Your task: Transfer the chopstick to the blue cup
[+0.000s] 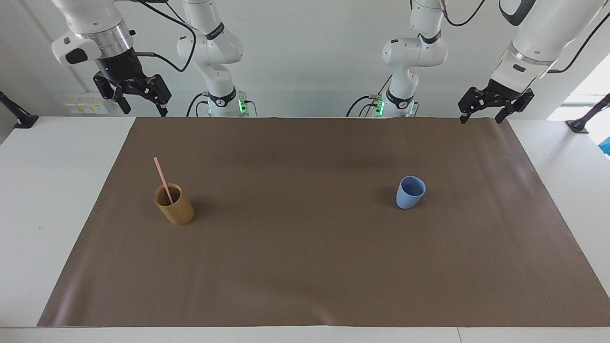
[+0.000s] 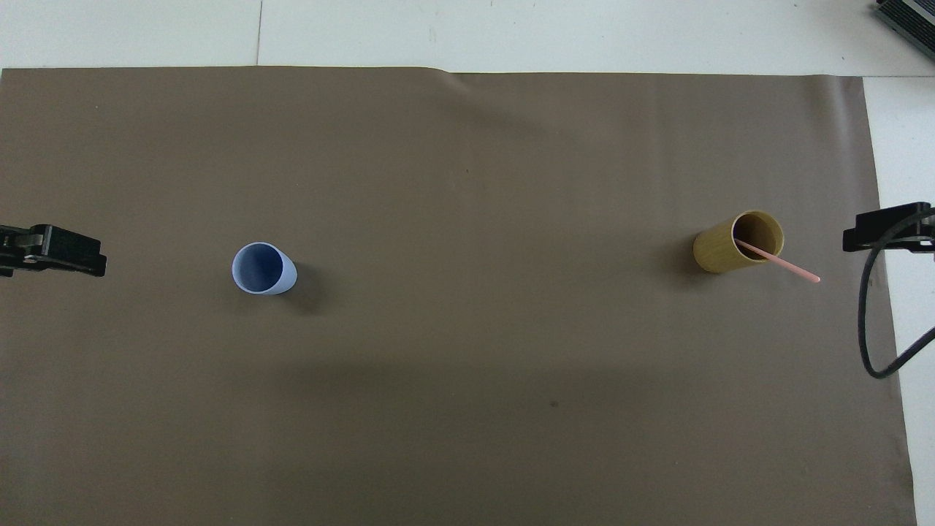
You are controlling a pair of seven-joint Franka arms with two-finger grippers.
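A pale pink chopstick (image 1: 163, 180) (image 2: 779, 261) stands slanted in a tan-brown cup (image 1: 175, 207) (image 2: 730, 252) toward the right arm's end of the table. The blue cup (image 1: 410, 192) (image 2: 263, 269) stands upright with nothing in it toward the left arm's end. My right gripper (image 1: 145, 112) (image 2: 873, 235) hangs open and high over the mat's edge at its own end, holding nothing. My left gripper (image 1: 480, 119) (image 2: 77, 257) hangs open and high over the mat's edge at its end, also holding nothing. Both arms wait apart from the cups.
A brown mat (image 1: 305, 267) (image 2: 467, 409) covers most of the white table (image 1: 43, 190). A black cable (image 2: 873, 329) loops down from the right arm past the mat's edge. A dark device (image 2: 909, 22) lies at the table's corner.
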